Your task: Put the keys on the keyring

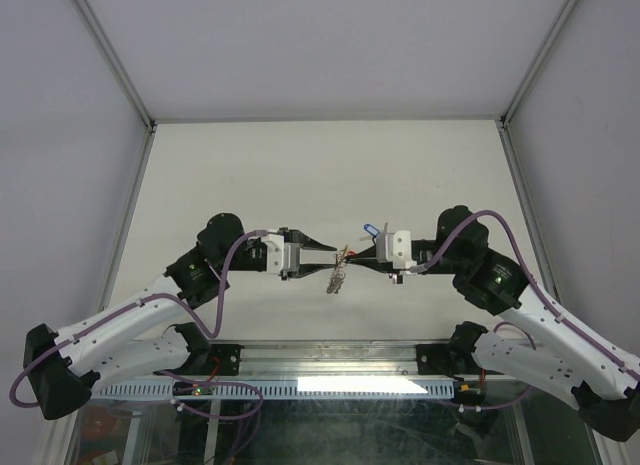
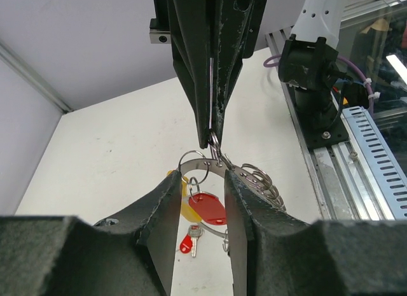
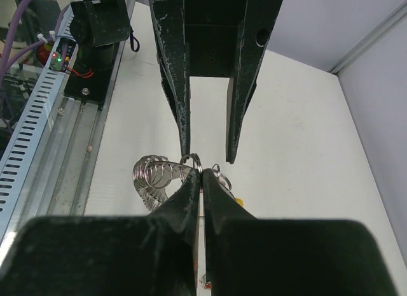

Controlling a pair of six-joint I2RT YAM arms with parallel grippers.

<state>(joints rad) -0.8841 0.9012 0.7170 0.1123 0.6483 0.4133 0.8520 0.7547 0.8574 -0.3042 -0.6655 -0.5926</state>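
The left gripper [image 1: 330,249] and right gripper [image 1: 352,256] meet tip to tip over the middle of the white tabletop [image 1: 320,165], barring passage between them; the thin silvery keyring crowds the gap between the left fingers [image 2: 166,213], with small silver keys and red and yellow plastic tags below it; bare tabletop stretches toward the back; pale side walls [image 1: 60,135] and a slotted metal rail [image 1: 330,387] hem it in.

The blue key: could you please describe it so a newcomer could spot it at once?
At the table's centre the left gripper and right gripper face tip to tip. Just beyond the right one, on its far side, shows the blue key. It alone has a blue tag; the other tags seen are red or yellow.
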